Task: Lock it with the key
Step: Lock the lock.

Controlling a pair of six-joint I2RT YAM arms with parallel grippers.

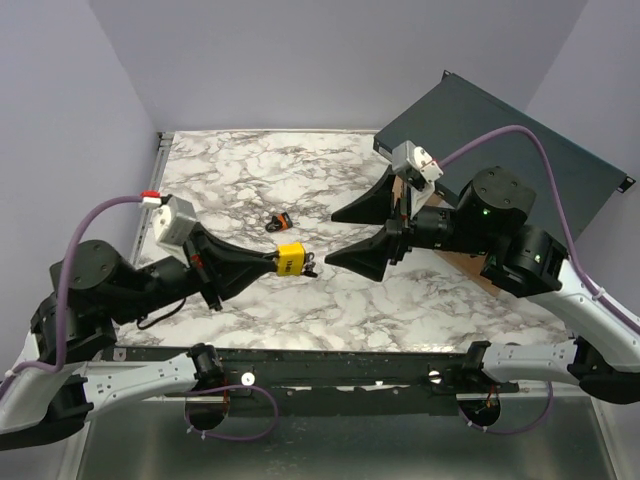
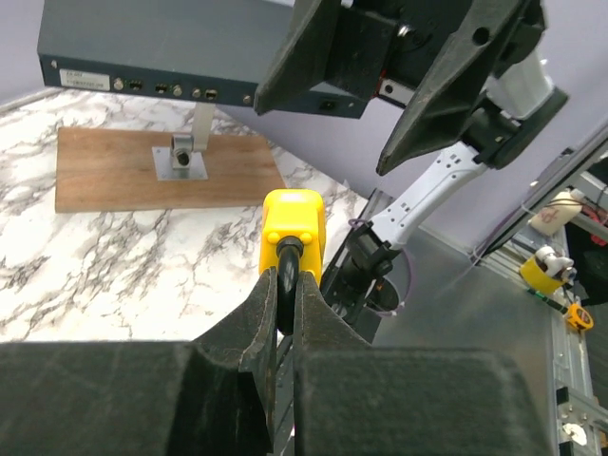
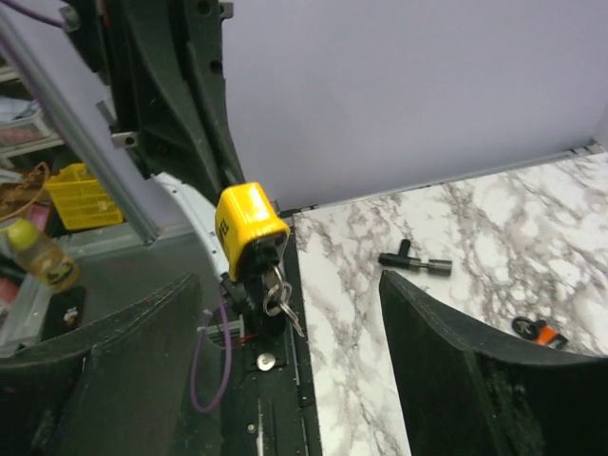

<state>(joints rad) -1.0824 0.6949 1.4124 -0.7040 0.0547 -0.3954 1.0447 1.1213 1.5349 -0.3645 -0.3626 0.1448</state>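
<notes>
My left gripper (image 1: 272, 262) is clamped on the shackle of the yellow padlock (image 1: 291, 258), holding it in the air. My right gripper (image 1: 332, 240) gapes wide just beside it, holding nothing. The key (image 3: 278, 293) hangs from the keyhole. As I judge it, gripping and turning the key remain.

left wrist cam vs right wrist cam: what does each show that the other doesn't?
Left wrist only: the black shackle pinched in the left end effector, the wooden board with its metal bracket, and the dark box behind.
Right wrist only: the keys hanging from the padlock, plus a black T-shaped part and an orange-and-black piece on the marble table.
Both: the padlock, the marble table, the open right end effector.
</notes>
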